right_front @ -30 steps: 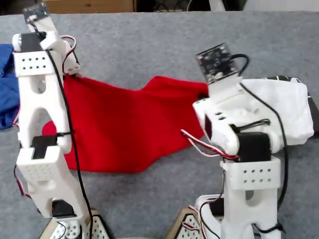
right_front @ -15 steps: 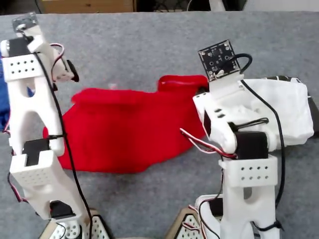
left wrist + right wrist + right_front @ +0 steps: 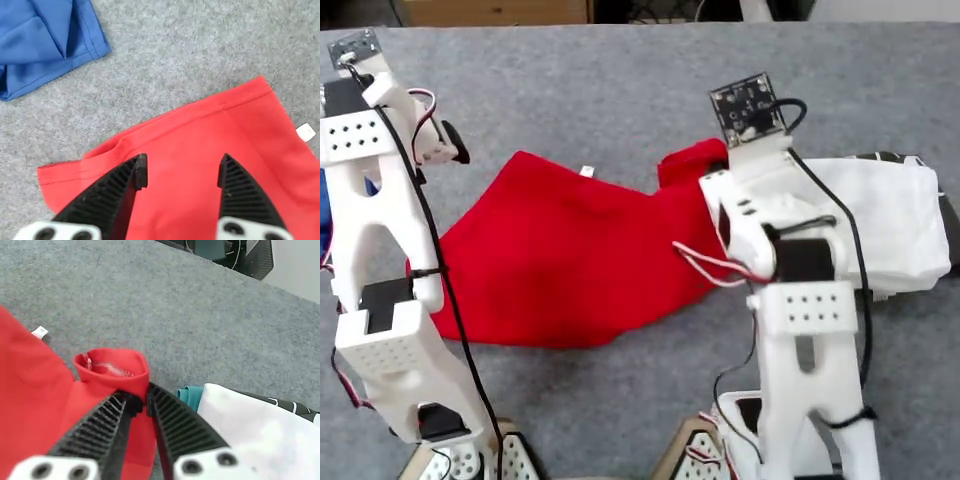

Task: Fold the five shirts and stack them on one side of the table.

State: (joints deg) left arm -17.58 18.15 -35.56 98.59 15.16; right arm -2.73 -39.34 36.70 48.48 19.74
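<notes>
A red shirt (image 3: 570, 260) lies spread over the middle of the grey table. My left gripper (image 3: 182, 172) hangs open just above the shirt's hem near one corner, with nothing between its fingers; in the high view it (image 3: 455, 153) sits off the shirt's far left corner. My right gripper (image 3: 146, 392) is shut on a bunched fold of the red shirt (image 3: 112, 367), lifted a little beside the white folded shirt (image 3: 250, 425). A white tag (image 3: 306, 132) shows on the red cloth.
A white folded shirt (image 3: 885, 225) sits at the right side with dark and teal cloth (image 3: 187, 391) under it. A crumpled blue shirt (image 3: 45, 35) lies at the left edge. Bare grey table (image 3: 580, 90) stretches behind the red shirt.
The left gripper let go of the red shirt's corner and drew back left; the released edge fell flat. The right gripper pulled its fold toward the far side of the table and slightly left.
</notes>
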